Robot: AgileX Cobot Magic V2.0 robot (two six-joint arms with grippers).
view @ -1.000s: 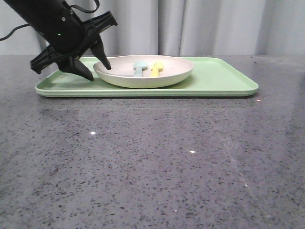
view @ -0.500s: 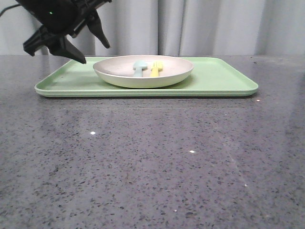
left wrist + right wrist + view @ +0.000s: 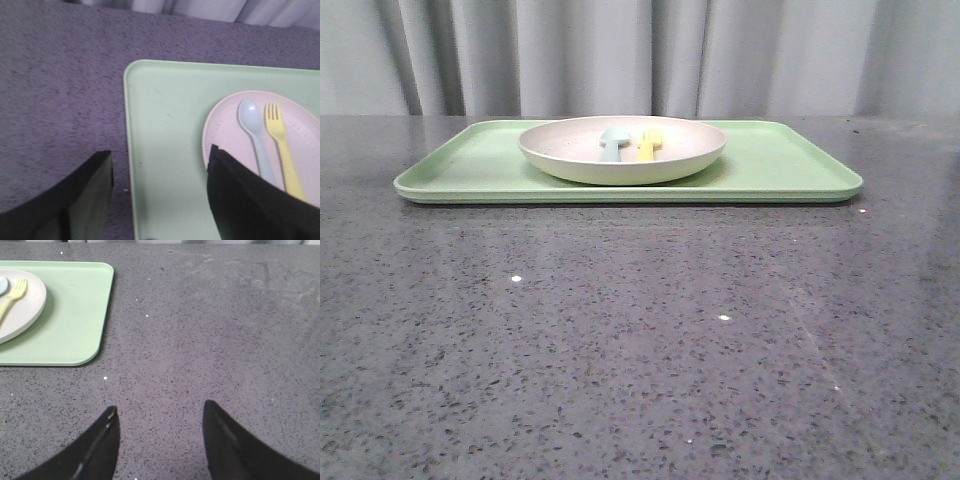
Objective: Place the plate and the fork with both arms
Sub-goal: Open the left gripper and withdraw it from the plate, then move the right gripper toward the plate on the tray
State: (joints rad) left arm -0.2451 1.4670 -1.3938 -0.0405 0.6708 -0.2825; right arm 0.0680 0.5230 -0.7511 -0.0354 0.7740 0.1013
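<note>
The cream-white plate rests on the light-green tray, about at the tray's middle. The yellow fork lies in the plate, beside a pale blue spoon. Neither arm shows in the front view. In the left wrist view my left gripper is open and empty above the tray's left end, with the plate, fork and spoon beside one finger. My right gripper is open and empty over bare table, apart from the tray's right end; the plate and fork show at that view's edge.
The tray stands at the back of a dark speckled grey table. A grey curtain hangs behind the table. The right end of the tray carries nothing.
My left arm, which was at the plate's left rim, has risen up and left and gone out of the front view. The plate, fork and spoon stay in place.
</note>
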